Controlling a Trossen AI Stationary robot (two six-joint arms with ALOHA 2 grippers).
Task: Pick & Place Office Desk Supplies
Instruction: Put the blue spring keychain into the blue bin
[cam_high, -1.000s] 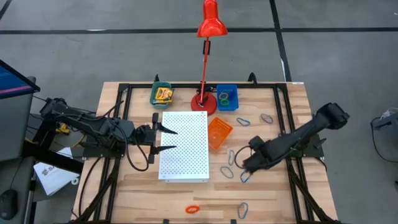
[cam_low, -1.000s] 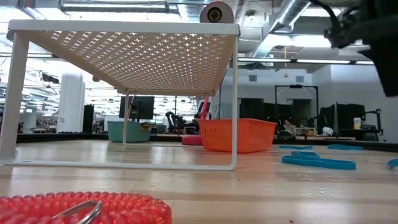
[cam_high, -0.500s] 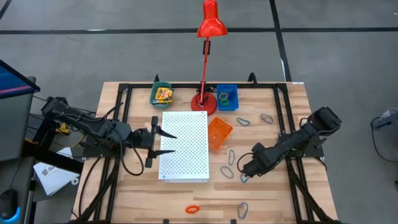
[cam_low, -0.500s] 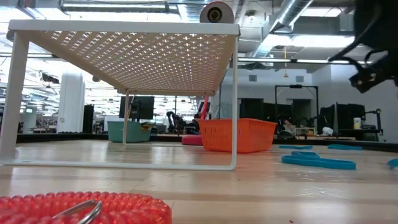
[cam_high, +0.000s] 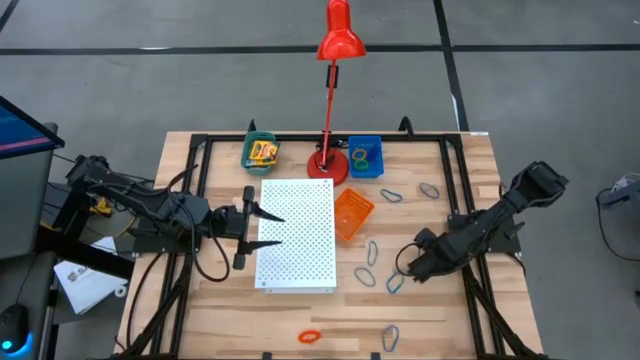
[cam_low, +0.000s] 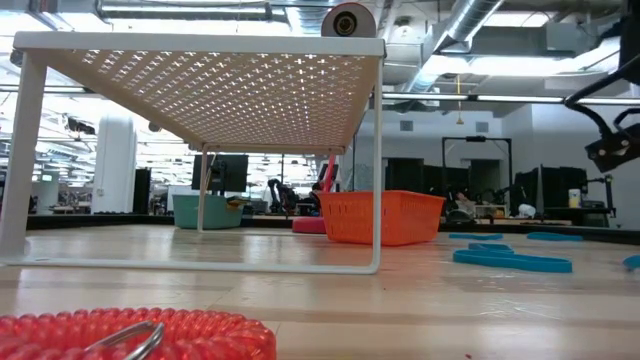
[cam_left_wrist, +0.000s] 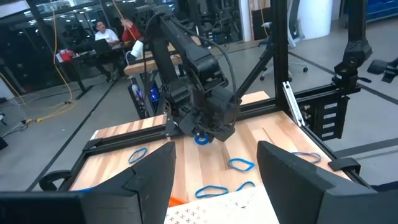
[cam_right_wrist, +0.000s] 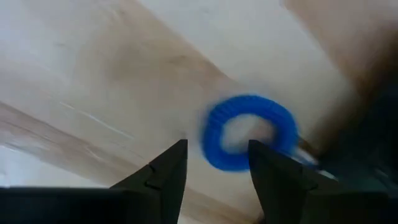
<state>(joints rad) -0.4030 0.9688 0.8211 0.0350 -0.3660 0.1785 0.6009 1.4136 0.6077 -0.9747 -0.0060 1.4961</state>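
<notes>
My right gripper (cam_high: 403, 271) hangs open just above a blue coiled loop (cam_high: 393, 284) on the wood at the table's right half. In the right wrist view the loop (cam_right_wrist: 249, 132) lies beyond the open fingertips (cam_right_wrist: 217, 171), and I cannot see any touch. My left gripper (cam_high: 279, 227) is open and empty at the left edge of the white perforated board (cam_high: 297, 233). Other loops lie flat on the table: grey (cam_high: 372, 252), blue (cam_high: 366, 275), blue (cam_high: 391, 195), grey (cam_high: 429, 189), orange (cam_high: 311, 336). Yellow-and-green boxes lie in the green bin (cam_high: 261, 150).
The orange bin (cam_high: 352, 214) stands right of the board and the blue bin (cam_high: 365, 156) at the far edge beside the red lamp's base (cam_high: 327, 165). The board stands raised on legs (cam_low: 378, 160). An orange coiled loop (cam_low: 130, 335) lies close to the low camera.
My right arm has drawn back a little toward the table's right edge, and its gripper has come down towards the blue coiled loop, which has stayed where it was.
</notes>
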